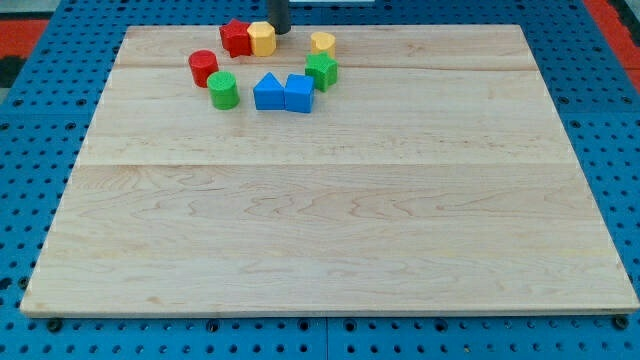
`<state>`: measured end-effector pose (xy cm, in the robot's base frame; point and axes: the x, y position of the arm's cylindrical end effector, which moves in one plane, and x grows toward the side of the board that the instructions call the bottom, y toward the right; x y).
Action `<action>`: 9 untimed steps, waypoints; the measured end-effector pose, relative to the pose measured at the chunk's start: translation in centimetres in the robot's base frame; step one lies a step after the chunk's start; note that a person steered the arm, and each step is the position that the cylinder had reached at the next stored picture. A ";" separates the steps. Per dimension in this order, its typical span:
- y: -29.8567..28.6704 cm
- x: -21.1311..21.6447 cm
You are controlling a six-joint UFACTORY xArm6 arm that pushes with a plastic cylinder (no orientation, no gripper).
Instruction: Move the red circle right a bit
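Observation:
The red circle [203, 67] is a short red cylinder near the view's top left of the wooden board [330, 200]. A green cylinder [223, 90] stands just below and right of it. A red block of unclear shape [236, 38] and a yellow hexagon-like block [261, 38] sit side by side above them. My tip [279, 30] is at the board's top edge, just right of the yellow block and well up and right of the red circle, apart from it.
A blue triangle block [268, 92] and a blue cube touch each other. A green star [321, 70] and a small yellow heart-shaped block lie to their upper right. Blue pegboard [40, 150] surrounds the board.

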<state>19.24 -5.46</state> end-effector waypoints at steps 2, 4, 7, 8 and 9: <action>8.4 0.1; 15.5 15.1; -8.3 26.3; -17.5 21.4; -19.0 16.3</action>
<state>35.54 -24.42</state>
